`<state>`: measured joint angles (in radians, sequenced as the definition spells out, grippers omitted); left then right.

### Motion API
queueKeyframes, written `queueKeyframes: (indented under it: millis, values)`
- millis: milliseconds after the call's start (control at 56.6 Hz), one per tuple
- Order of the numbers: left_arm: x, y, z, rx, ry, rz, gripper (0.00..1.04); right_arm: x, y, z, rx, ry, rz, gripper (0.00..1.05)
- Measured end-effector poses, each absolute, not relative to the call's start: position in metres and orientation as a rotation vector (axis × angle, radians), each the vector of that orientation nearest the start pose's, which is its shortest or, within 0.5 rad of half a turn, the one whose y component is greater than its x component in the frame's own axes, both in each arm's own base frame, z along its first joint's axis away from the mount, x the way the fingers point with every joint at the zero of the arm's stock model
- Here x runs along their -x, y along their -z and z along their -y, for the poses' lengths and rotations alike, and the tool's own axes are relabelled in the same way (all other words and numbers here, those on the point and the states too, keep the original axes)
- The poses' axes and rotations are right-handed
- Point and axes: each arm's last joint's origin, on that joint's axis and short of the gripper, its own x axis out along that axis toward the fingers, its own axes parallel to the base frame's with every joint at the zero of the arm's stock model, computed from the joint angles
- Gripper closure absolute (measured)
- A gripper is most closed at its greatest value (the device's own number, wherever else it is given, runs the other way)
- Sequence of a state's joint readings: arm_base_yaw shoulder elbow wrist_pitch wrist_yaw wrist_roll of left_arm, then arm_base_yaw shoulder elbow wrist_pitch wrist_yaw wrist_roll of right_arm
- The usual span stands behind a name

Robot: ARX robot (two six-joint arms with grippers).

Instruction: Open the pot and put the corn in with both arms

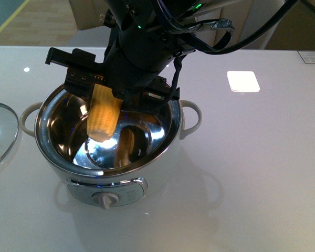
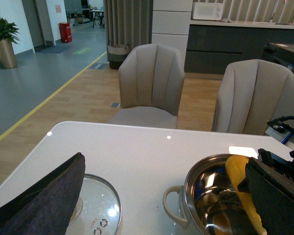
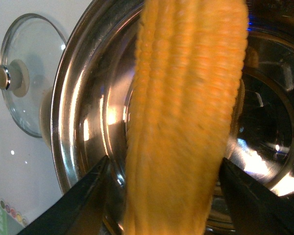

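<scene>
The white pot point(image 1: 42, 131) stands uncovered in the middle of the table, its steel bowl showing. The yellow corn point(image 1: 104, 118) hangs upright over the bowl, its lower end inside the rim. My right gripper point(image 1: 107, 86) is around its upper end. In the right wrist view the corn point(image 3: 181, 122) looks blurred between the open gripper point(image 3: 166, 196), with a gap at each finger point(image 3: 78, 205). My left gripper point(image 2: 157, 210) is open and empty, low over the table on the near side of the glass lid point(image 2: 100, 210) and the pot point(image 2: 186, 196). The corn point(image 2: 240, 186) shows past its finger.
The glass lid point(image 1: 0, 134) lies flat on the table left of the pot, knob up point(image 3: 7, 78). A bright square patch point(image 1: 243, 81) and a card point(image 1: 311, 56) mark the far right of the table. Two beige chairs point(image 2: 152, 78) stand beyond the far edge.
</scene>
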<state>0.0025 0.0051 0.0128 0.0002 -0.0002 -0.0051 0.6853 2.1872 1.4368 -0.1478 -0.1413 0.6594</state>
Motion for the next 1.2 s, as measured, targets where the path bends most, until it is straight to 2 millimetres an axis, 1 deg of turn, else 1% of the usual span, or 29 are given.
queueKeyframes:
  millis: [53, 106, 159, 247, 265, 336, 495, 530, 583, 618, 671, 742, 795, 901, 936, 1042, 1113, 1131, 1201]
  values:
    - [-0.097, -0.167, 0.0, 0.005, -0.003, 0.008, 0.07, -0.348, -0.12, -0.287, -0.342, -0.436, -1.09, 0.28]
    - [-0.097, -0.167, 0.0, 0.005, -0.003, 0.008, 0.07, -0.348, -0.123, -0.28, -0.351, -0.424, -1.088, 0.17]
    - [-0.097, -0.167, 0.0, 0.005, -0.003, 0.008, 0.07, -0.347, -0.128, -0.27, -0.365, -0.408, -1.075, 0.07]
    - [-0.097, -0.167, 0.0, 0.005, -0.003, 0.008, 0.07, -0.346, -0.139, -0.252, -0.391, -0.379, -1.033, 0.09]
    - [-0.097, -0.167, 0.0, 0.005, -0.003, 0.008, 0.07, -0.345, -0.144, -0.244, -0.404, -0.367, -1.013, 0.09]
    - [-0.097, -0.167, 0.0, 0.005, -0.003, 0.008, 0.07, -0.343, -0.155, -0.226, -0.431, -0.343, -0.955, 0.09]
    - [-0.097, -0.167, 0.0, 0.005, -0.003, 0.008, 0.07, -0.333, -0.189, -0.17, -0.49, -0.275, -0.813, 0.09]
    - [-0.097, -0.167, 0.0, 0.005, -0.003, 0.008, 0.07, -0.327, -0.198, -0.152, -0.486, -0.24, -0.772, 0.09]
    - [-0.097, -0.167, 0.0, 0.005, -0.003, 0.008, 0.07, -0.321, -0.207, -0.134, -0.486, -0.209, -0.734, 0.09]
    - [-0.097, -0.167, 0.0, 0.005, -0.003, 0.008, 0.07, -0.314, -0.215, -0.117, -0.471, -0.173, -0.693, 0.09]
    - [-0.097, -0.167, 0.0, 0.005, -0.003, 0.008, 0.07, -0.306, -0.222, -0.102, -0.452, -0.144, -0.659, 0.09]
    - [-0.097, -0.167, 0.0, 0.005, -0.003, 0.008, 0.07, -0.287, -0.234, -0.077, -0.412, -0.116, -0.604, 0.09]
    - [-0.097, -0.167, 0.0, 0.005, -0.003, 0.008, 0.07, -0.274, -0.24, -0.065, -0.38, -0.103, -0.573, 0.09]
    - [-0.097, -0.167, 0.0, 0.005, -0.003, 0.008, 0.07, -0.248, -0.249, -0.043, -0.332, -0.076, -0.529, 0.09]
    - [-0.097, -0.167, 0.0, 0.005, -0.003, 0.008, 0.07, -0.236, -0.254, -0.034, -0.314, -0.056, -0.499, 0.09]
    - [-0.097, -0.167, 0.0, 0.005, -0.002, 0.008, 0.07, -0.23, -0.259, -0.031, -0.289, -0.05, -0.452, 0.1]
    - [-0.097, -0.167, 0.0, 0.005, -0.002, 0.008, 0.07, -0.228, -0.249, -0.029, -0.174, -0.006, -0.251, 0.21]
    - [-0.097, -0.167, 0.0, 0.005, -0.003, 0.008, 0.07, -0.228, -0.247, -0.028, -0.169, -0.003, -0.228, 0.23]
    - [-0.097, -0.167, 0.0, 0.005, -0.003, 0.008, 0.07, -0.217, -0.234, -0.024, -0.09, -0.004, -0.098, 0.35]
